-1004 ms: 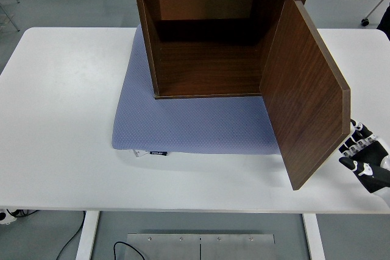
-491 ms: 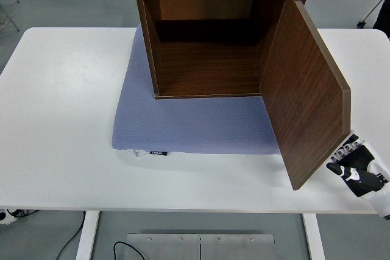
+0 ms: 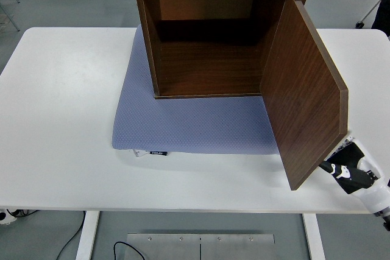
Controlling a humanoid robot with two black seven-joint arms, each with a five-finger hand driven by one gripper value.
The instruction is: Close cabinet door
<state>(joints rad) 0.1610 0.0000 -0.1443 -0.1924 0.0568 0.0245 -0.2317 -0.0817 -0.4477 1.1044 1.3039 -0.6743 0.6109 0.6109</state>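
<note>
Cabinet (image 3: 207,41) of dark wood sits on a blue mat (image 3: 183,120) atop the white surface (image 3: 61,120), its door (image 3: 304,89) swung wide open, the right robot hand (image 3: 347,165) just behind the door's lower outer edge, its finger state unclear.

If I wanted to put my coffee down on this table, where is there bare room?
The widest bare stretch of the table lies left of the blue mat. A clear strip also runs along the near edge in front of the mat. It is crowded at the right, where the open cabinet door swings out and the right hand sits behind its lower corner.
</note>
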